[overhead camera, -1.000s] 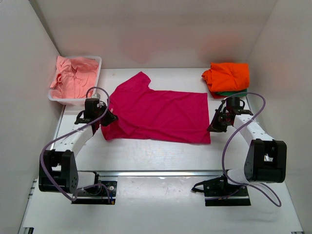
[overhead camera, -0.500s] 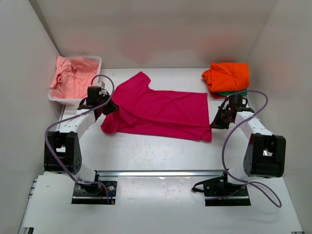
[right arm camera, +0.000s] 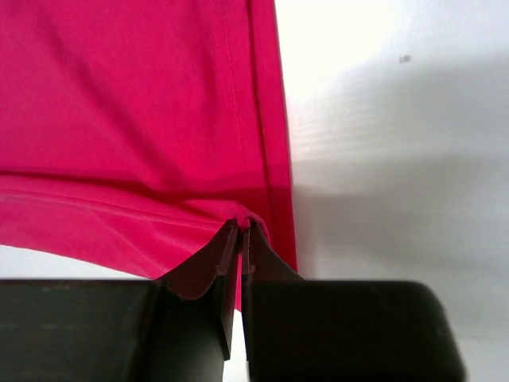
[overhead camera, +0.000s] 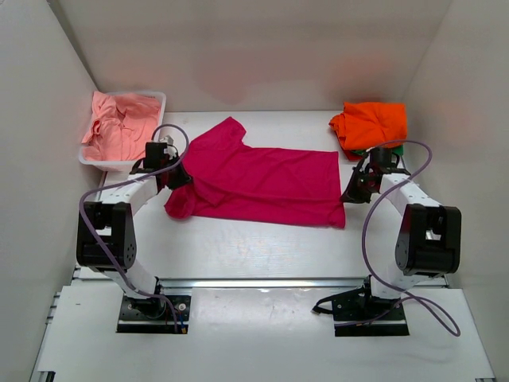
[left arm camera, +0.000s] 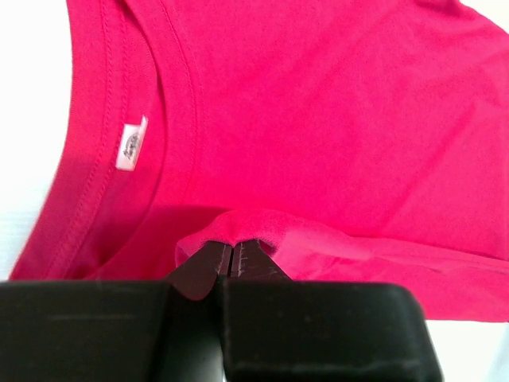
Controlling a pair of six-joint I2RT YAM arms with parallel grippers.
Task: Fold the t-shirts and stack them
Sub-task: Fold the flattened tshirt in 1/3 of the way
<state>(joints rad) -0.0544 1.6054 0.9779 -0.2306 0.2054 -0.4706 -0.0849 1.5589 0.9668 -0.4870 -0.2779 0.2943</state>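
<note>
- One magenta t-shirt (overhead camera: 262, 179) lies spread across the middle of the worktop (overhead camera: 254, 247), collar to the left.
- Left hand (left arm camera: 231, 255) is pinched tight on a fold beside the collar; right hand (right arm camera: 241, 239) is pinched on the hem corner.
- The writing on the white neck label (left arm camera: 131, 149) is unreadable.
- One orange t-shirt (overhead camera: 370, 123) tops a green t-shirt (overhead camera: 397, 147) at far right; salmon t-shirts (overhead camera: 119, 127), number unclear, fill one white tub (overhead camera: 163, 107).
- Open worktop lies nearside.

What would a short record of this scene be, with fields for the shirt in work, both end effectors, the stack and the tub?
shirt in work: magenta t-shirt, spread on the table
left end effector: shut on a fold near the collar
right end effector: shut on the hem
stack: orange t-shirt over green t-shirt, far right
tub: white tub, salmon pink t-shirts crumpled inside, far left
</note>
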